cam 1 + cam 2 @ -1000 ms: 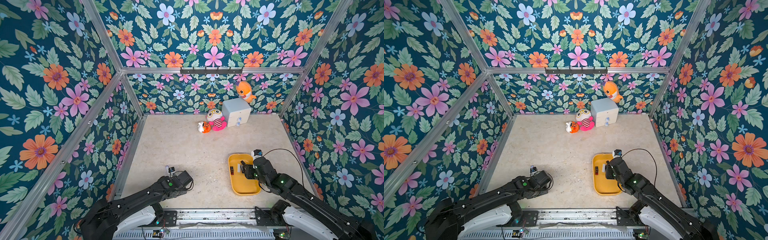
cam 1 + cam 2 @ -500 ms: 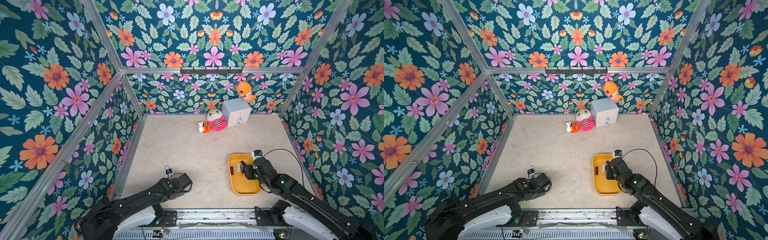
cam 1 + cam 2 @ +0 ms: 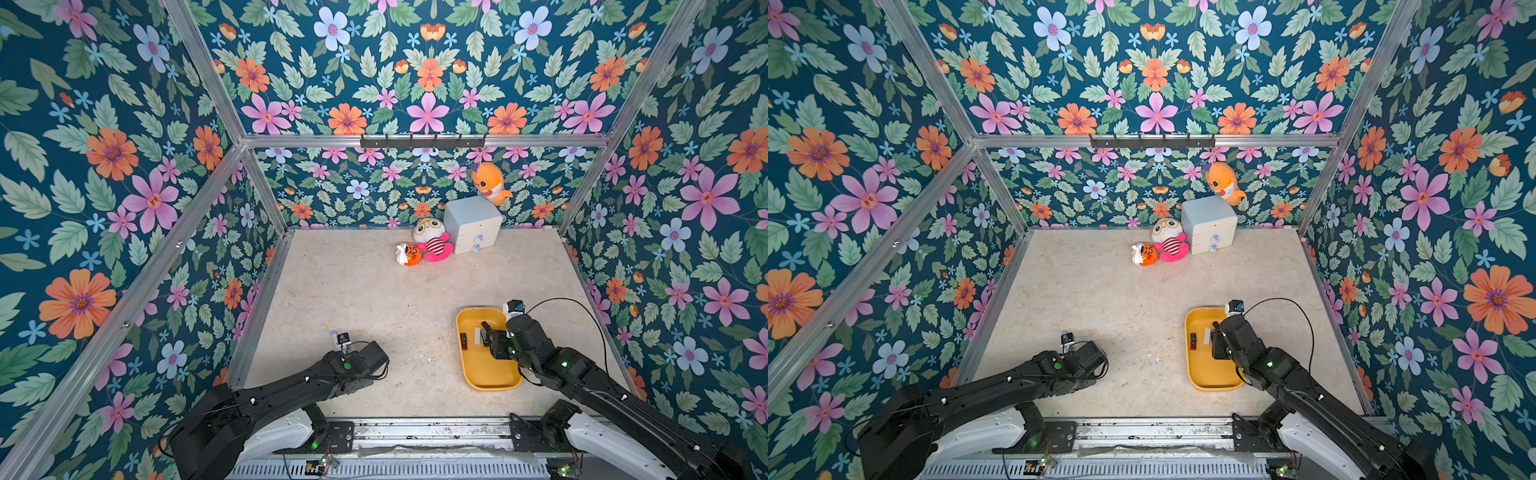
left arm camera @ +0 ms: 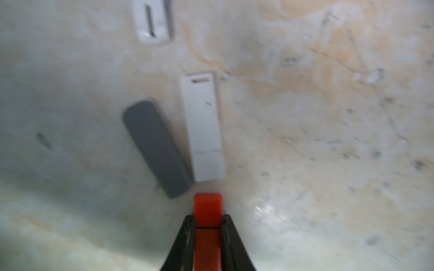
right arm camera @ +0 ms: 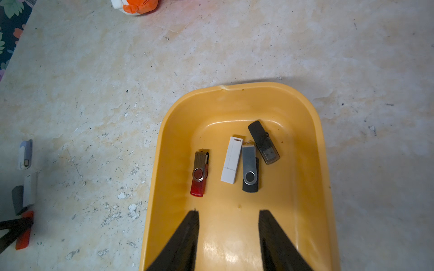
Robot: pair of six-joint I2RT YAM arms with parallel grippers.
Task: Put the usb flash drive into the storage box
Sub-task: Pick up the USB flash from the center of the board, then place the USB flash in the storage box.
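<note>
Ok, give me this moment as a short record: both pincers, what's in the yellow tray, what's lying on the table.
left pincer: shut on orange-red flash drive
right pincer: open, empty, over storage box
in box: red swivel drive; boxed white drive; black-and-silver swivel drive; dark clear-ended drive
loose on table: grey drive; loose white drive; pale drive
status: held drive not yet in box
</note>
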